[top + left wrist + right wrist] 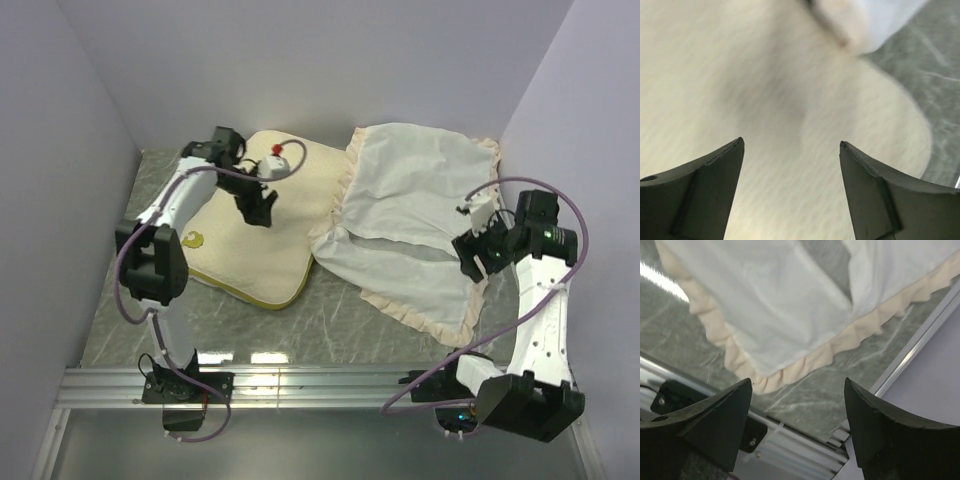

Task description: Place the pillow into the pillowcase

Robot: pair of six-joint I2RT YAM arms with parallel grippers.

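1. Lying on the left half of the table (330,320), the pillow (290,235) sits skewed. Its long axis runs roughly near-to-far, with one corner aimed at the near edge.
2. The pillowcase (410,200) is just to its right, white face up, ruffle touching the pillow.
3. Left gripper (258,208) hovers over the pillow, jaws wide, empty.
4. Right gripper (468,262) is by the pillowcase's near-right ruffle, also spread wide, gripping nothing.

The left arm (165,215) and the right arm (540,310) are both showing white links between bulky black joint housings, each sitting on a black base (185,385). A mauve cable (121,280) is looping along each arm. A small red part (275,150) is showing near the left wrist, and a green light (547,236) is glowing on the right one. The left gripper (790,142) and right gripper (797,382) are showing matte dark grey, wedge-shaped fingers (705,190) with pointed tips.
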